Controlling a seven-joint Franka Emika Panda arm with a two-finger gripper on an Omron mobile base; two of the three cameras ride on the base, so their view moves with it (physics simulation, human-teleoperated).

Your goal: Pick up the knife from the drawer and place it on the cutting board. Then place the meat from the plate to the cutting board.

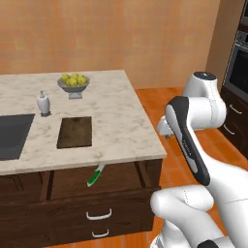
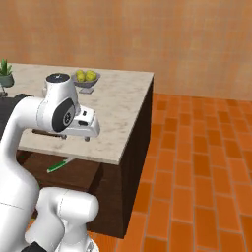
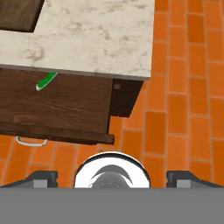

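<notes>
Pincer (image 3: 112, 176) spread wide, holding nothing. Ahead and left of pincer, knife (image 3: 46, 81) in open drawer (image 3: 65, 105), lying diagonally, blade tucked under surface (image 3: 100, 39) edge.

- Knife (image 1: 95, 176): bright green handle, pale silver blade.
- Drawer (image 1: 77, 191): dark brown wood grain; white curved handle.
- Cutting board (image 1: 75, 131): dark brown, grainy.
- Countertop (image 1: 121, 121): pale cream marble, grey-tan veining.
- Sink basin (image 1: 12, 135): dark grey-black.
- Bowl (image 1: 73, 86): grey, holding yellow fruit.
- Soap dispenser (image 1: 43, 103): white.
- Floor (image 2: 197, 167): orange brick tiles.
- Wall (image 1: 121, 34): mottled tan-orange.
- Arm (image 1: 193, 140): white, dark joints.
</notes>
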